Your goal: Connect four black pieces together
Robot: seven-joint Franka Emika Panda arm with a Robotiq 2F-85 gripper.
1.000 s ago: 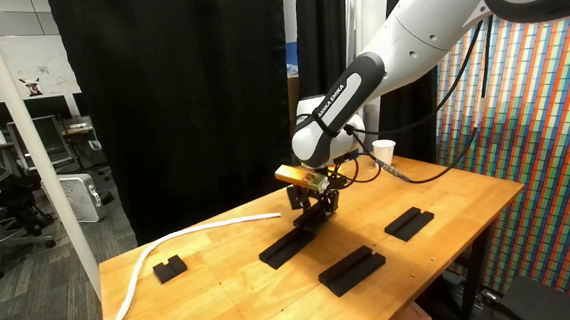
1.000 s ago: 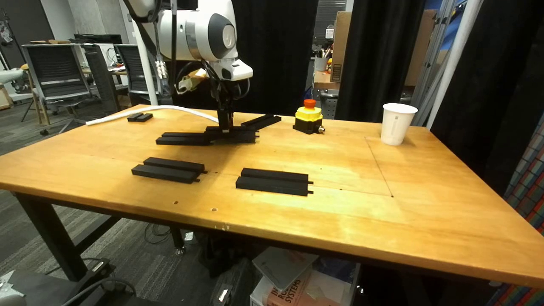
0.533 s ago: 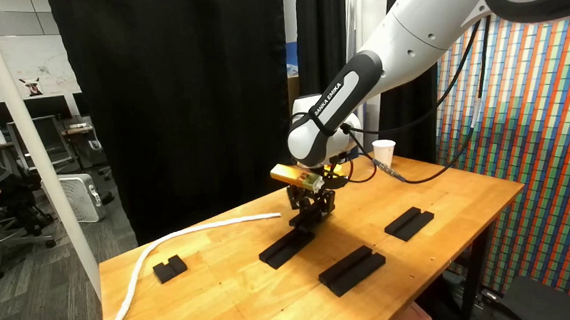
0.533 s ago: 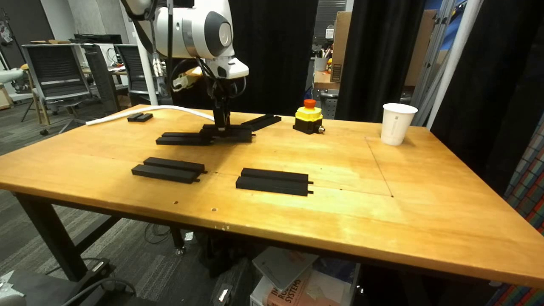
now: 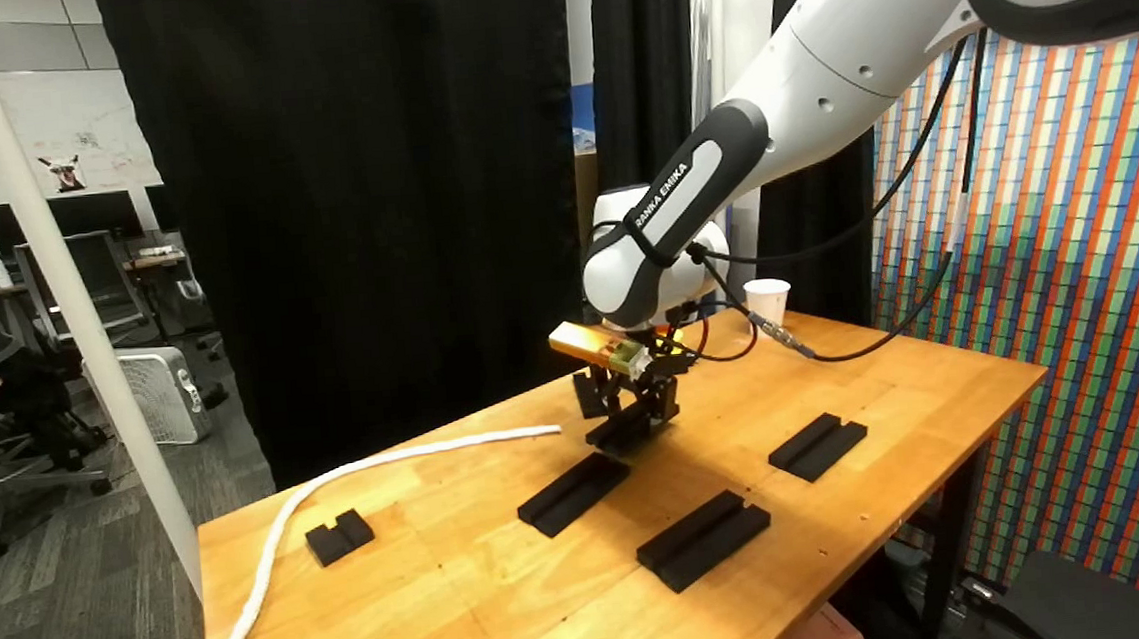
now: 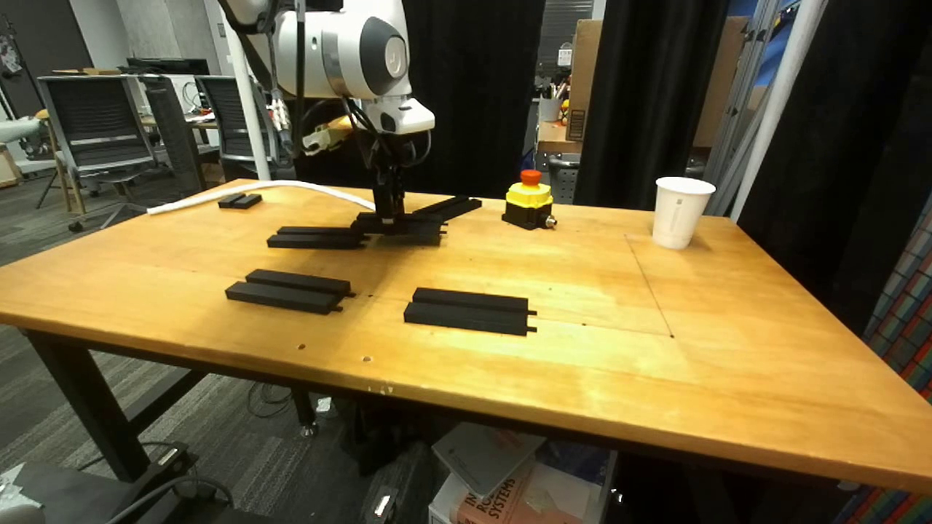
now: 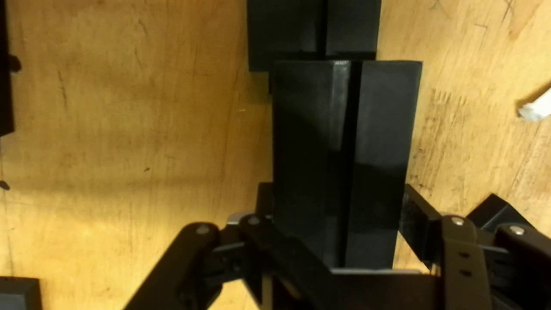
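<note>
Just above the table [image 6: 619, 291], clamped tight: gripping the held bar [image 7: 331, 142] across its width, pinched from both long sides by the gripper [image 7: 337, 202]. Facing the target bar [image 7: 284, 34], dead ahead of the fingers, flat on the table. Running near parallel, long axis to long axis, yet sitting off line, offset toward the white cable [image 7: 538, 108]! Lapping over the target bar's near end in the wrist view; seemingly not joined. Probably needs a nudge away from the cable, then down; could snag at the ends. Counting up: four long bars, with one held, one dead ahead, plus an idle bar [image 6: 284, 292] and a second idle bar [image 6: 466, 313] well apart. Also one small block [image 5: 342, 539], one cable, one paper cup [image 6: 681, 211], one stop button [image 6: 529, 196] and, by the far edge, one black piece [image 6: 453, 209] too masked to classify.
</note>
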